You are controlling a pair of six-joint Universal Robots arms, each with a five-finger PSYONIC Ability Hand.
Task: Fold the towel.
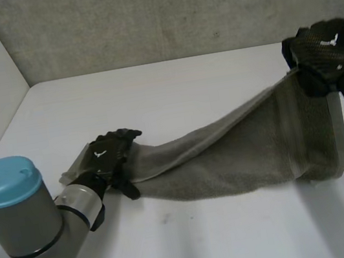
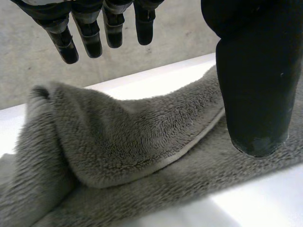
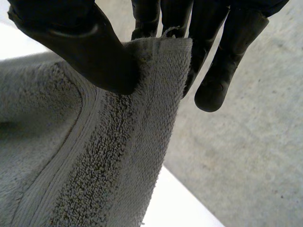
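Right robot hand (image 1: 325,52): black with a glossy weave on its back, raised above the far right of the surface (image 1: 173,96). In its wrist view the broad thumb (image 3: 80,42) presses a top corner of the towel (image 3: 94,156) against the fingers behind it, so this robot hand is clamped on the cloth.

Left robot hand (image 1: 112,153): black, low on the near left, hovering just above the towel's left end. In its wrist view the fingers (image 2: 87,33) hang straight and spread, clear of the cloth, and the thick rounded thumb points down with its tip above the pile. It is not closed on anything.

Towel (image 1: 241,151): grey-olive terry, thick and looped. It stretches as a long sagging band from the left robot hand up to the right one. Its lower part rests on the surface and its right end hangs from the grip.

Towel detail: a flat woven band (image 3: 61,165) runs down just beside the pinched edge. Near the left robot hand the towel (image 2: 118,142) doubles over itself in a soft rounded fold with a narrow stitched hem.

Surface: smooth, white, matte.

Left arm (image 1: 15,213): grey cylindrical joint with light-blue caps.

Wall (image 1: 160,13): rough grey concrete behind the surface.
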